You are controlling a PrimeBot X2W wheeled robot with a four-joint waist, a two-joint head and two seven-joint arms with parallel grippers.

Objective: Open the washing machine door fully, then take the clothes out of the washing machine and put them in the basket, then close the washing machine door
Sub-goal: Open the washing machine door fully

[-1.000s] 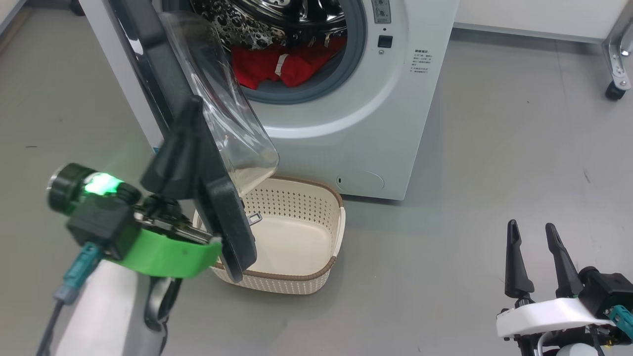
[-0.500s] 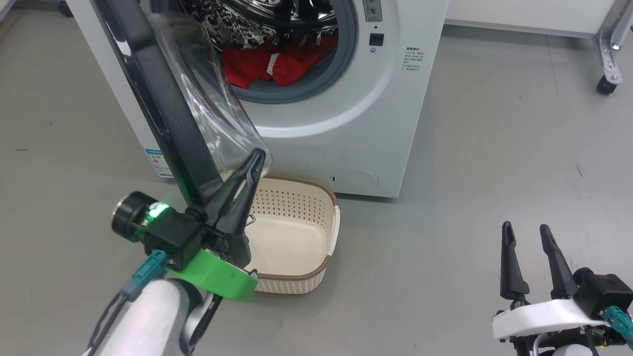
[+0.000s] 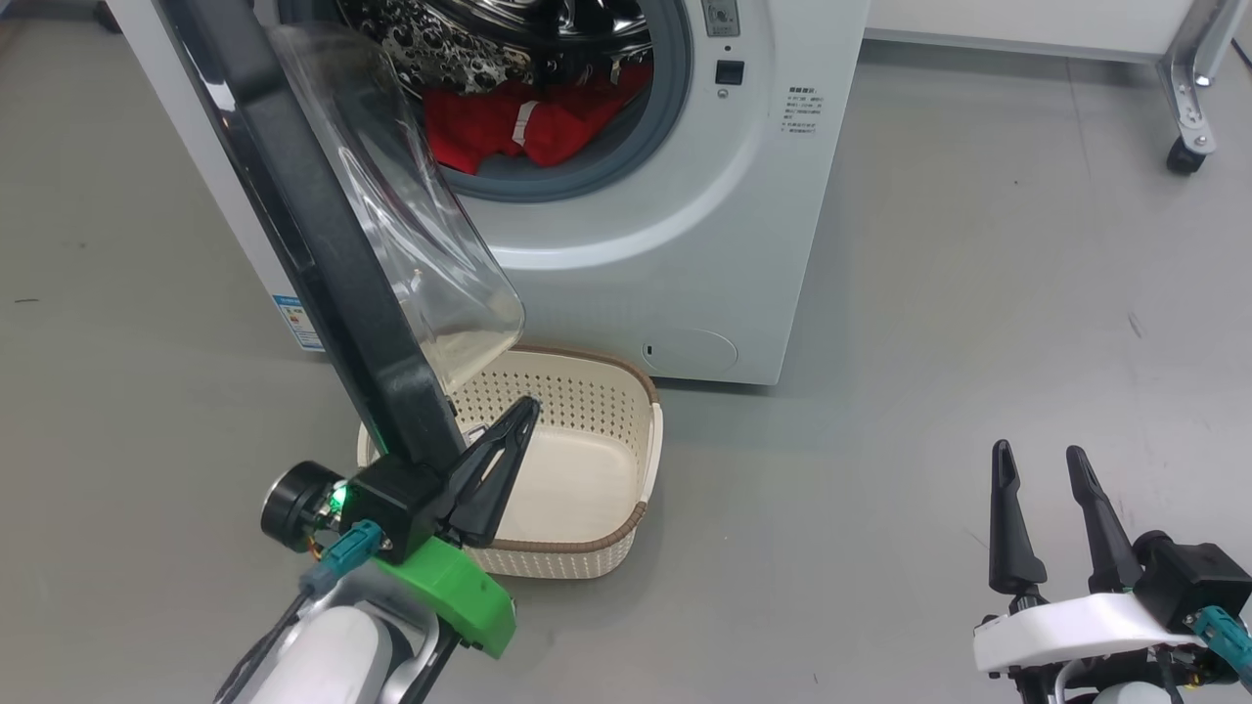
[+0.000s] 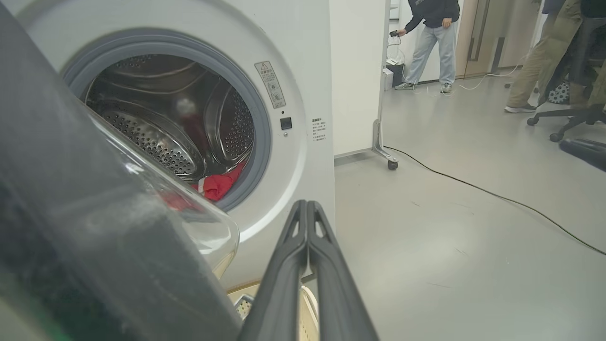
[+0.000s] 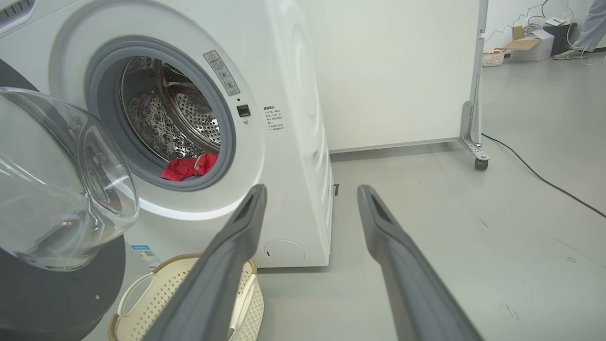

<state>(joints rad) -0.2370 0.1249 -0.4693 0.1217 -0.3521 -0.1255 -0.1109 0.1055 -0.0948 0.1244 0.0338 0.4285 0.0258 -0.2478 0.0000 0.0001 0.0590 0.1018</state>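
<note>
The washing machine (image 3: 685, 244) stands with its door (image 3: 323, 264) swung open to the left, glass bowl facing the drum. Red clothes (image 3: 509, 127) lie at the drum's front, and the same clothes (image 5: 189, 166) show in the right wrist view. The empty basket (image 3: 641, 460) sits on the floor under the door. My left gripper (image 3: 528, 403) is shut on nothing, just below the door's lower edge, its tip over the basket's near left part. At the lower right, my right gripper (image 3: 1037, 452) stands open and empty, far from the machine.
Grey floor spreads to the right of the machine. A white panel on a castor (image 3: 1184, 156) stands at the back right. In the left wrist view a cable (image 4: 497, 199) runs across the floor, and a person (image 4: 431, 38) stands far behind.
My left gripper has come off the door's outer side, dropped and swung round to below its lower edge, over the basket. The head camera has shifted a little. The right gripper has not moved.
</note>
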